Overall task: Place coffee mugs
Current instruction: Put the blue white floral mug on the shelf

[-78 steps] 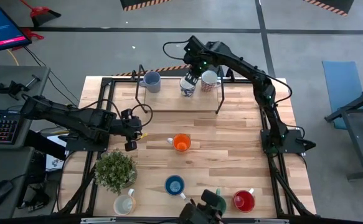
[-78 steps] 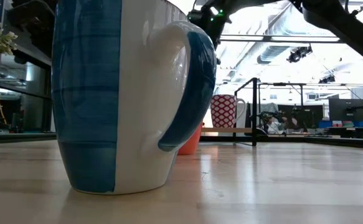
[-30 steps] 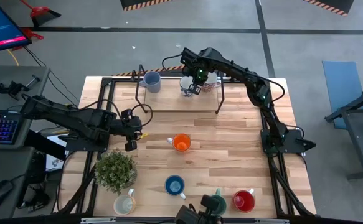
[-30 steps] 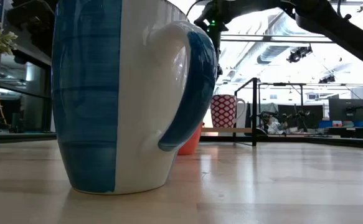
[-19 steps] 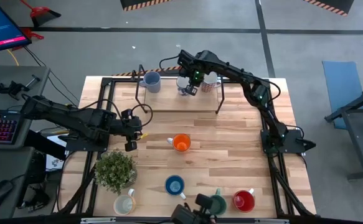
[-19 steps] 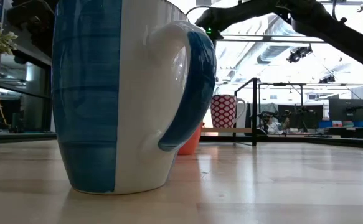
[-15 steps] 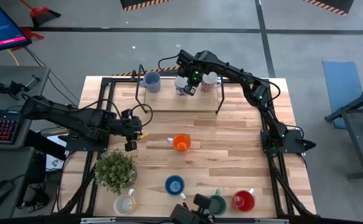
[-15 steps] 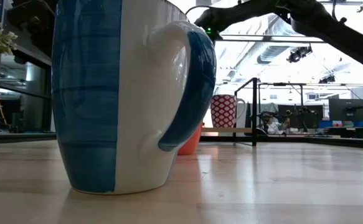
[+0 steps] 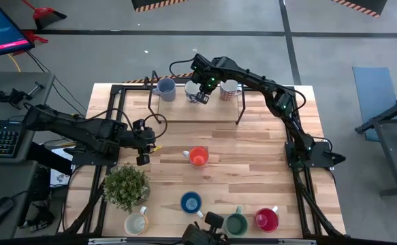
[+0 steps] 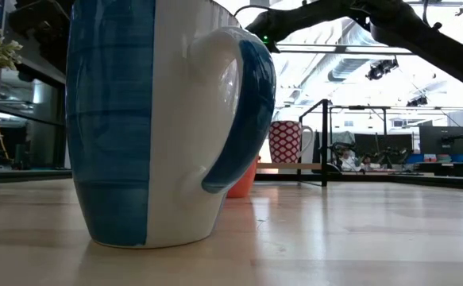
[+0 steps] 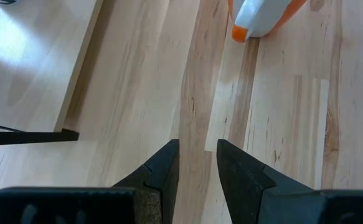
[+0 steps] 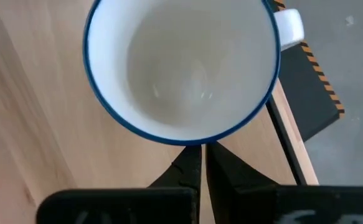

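white mug with a pattern [image 9: 194, 90]: far edge of table [image 9: 252, 143], between grey-blue mug [image 9: 165, 88] and white mug [image 9: 228, 87] | right gripper [image 9: 203, 95]: shut, against the outside of its near rim | left gripper [image 9: 146, 145]: narrowly parted, empty, left of orange mug [image 9: 198, 156]

plant [image 9: 125, 186]: landmark, on the table [image 9: 252, 156] near its front-left corner.
front row: one mug [image 9: 136, 223] just in front of the plant; three more mugs [image 9: 191, 203] [image 9: 235, 224] [image 9: 267, 220] to the plant's right along the front edge.
middle: one mug [image 9: 197, 156] right of the plant and behind it.
back edge: three mugs [image 9: 164, 88] [image 9: 194, 91] [image 9: 228, 88] far behind the plant, side by side.
left gripper [image 9: 145, 143]: just behind the plant.
right gripper [image 9: 201, 93]: over the middle back mug.
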`<action>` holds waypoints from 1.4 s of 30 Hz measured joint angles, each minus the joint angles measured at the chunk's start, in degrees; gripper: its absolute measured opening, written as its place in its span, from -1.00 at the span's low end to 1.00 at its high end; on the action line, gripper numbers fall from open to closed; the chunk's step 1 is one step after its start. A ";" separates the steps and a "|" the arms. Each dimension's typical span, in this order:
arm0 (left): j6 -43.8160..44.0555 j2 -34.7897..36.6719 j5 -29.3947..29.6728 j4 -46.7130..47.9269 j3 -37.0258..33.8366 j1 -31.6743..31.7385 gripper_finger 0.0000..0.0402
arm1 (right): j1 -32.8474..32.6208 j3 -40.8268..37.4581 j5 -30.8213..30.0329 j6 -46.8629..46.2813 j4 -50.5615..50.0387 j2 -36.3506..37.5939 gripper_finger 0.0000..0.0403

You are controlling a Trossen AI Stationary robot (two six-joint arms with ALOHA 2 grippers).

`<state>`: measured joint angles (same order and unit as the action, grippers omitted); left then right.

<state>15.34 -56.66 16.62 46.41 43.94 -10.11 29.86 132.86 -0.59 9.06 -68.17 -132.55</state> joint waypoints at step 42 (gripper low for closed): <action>0.02 0.00 0.02 -0.01 0.00 0.00 -0.51 | -1.78 0.00 -1.84 -2.66 6.70 0.02 -0.99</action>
<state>15.35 -56.66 16.64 46.41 43.94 -10.11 28.08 132.86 -2.43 6.40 -61.47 -132.53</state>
